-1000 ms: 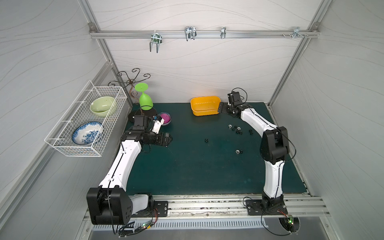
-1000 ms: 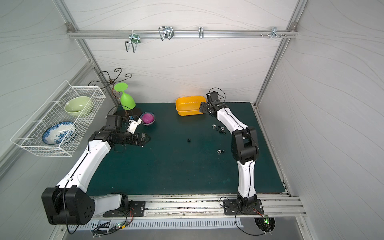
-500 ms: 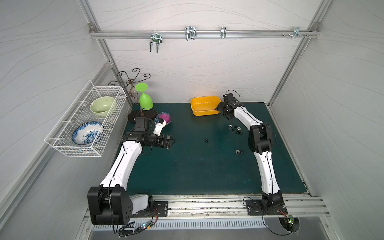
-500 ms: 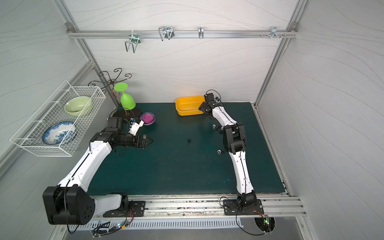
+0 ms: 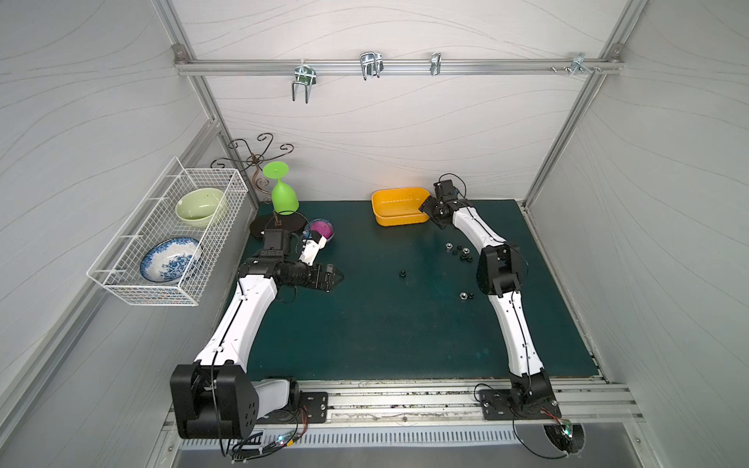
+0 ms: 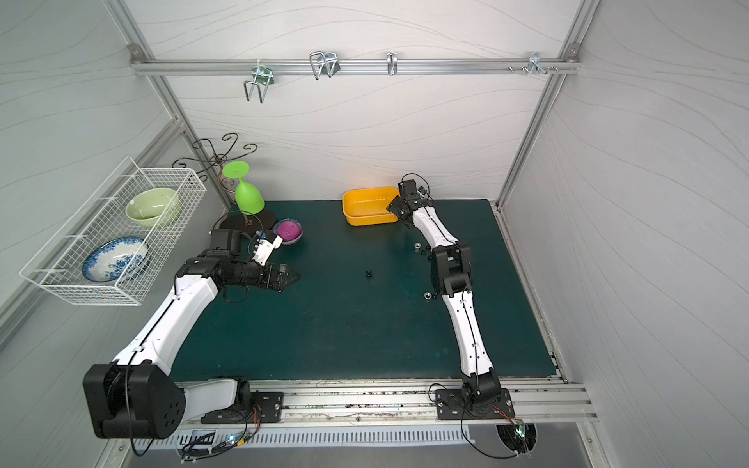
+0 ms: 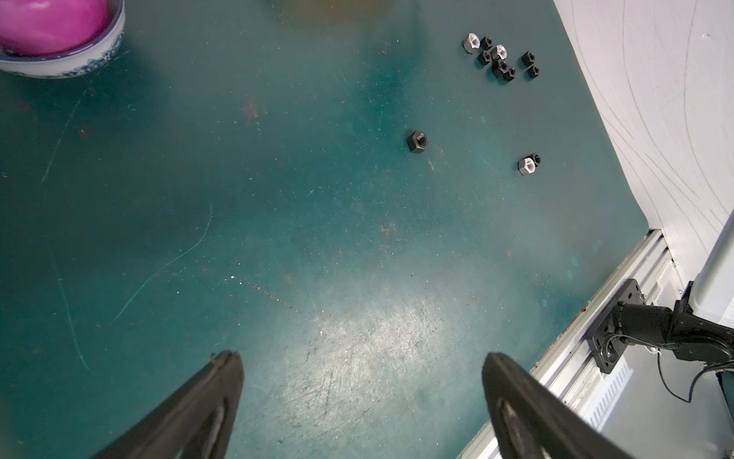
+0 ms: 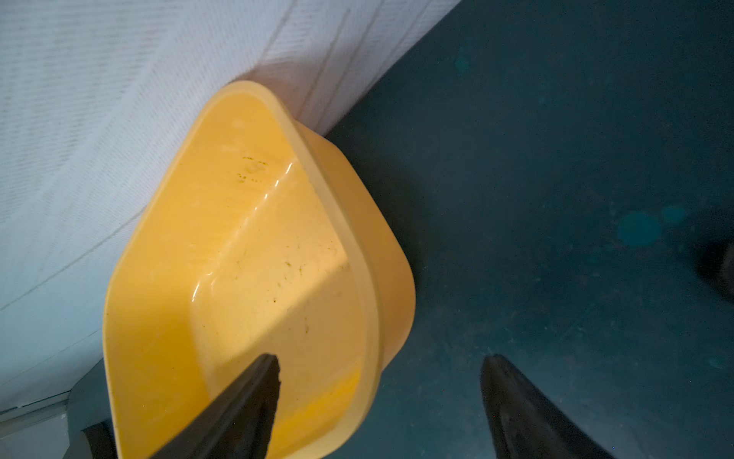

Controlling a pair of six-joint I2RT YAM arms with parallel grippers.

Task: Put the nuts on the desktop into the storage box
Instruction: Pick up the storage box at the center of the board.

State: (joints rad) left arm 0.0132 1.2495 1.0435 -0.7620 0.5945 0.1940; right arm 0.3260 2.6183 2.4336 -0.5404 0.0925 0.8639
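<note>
Right gripper (image 8: 381, 359) sits at the end of the shallow yellow-orange plastic storage box (image 5: 400, 221), which stands against the back wall. Jaws apart and straddling the rim: one finger inside the box, the other outside over the dark teal desktop (image 5: 364, 324). It is clamping nothing that I can see. No nut shows in the box.

The tiny hexagonal metal nuts all lie on the mat:
- a cluster (image 7: 498, 59) of black and silver beside the right arm's elbow
- a lone black nut (image 7: 417, 142) mid-mat
- a silver-and-black pair (image 7: 528, 165) nearer the front

Left gripper (image 7: 360, 355) hangs wide open and empty over bare mat, near the small bowl with a pink ball (image 5: 320, 229).

My read: box-handling step, no nut picked yet. Next I either pinch the wall to drag the box closer, or lift clear and go for the cluster, which needs a fine, square pinch.
</note>
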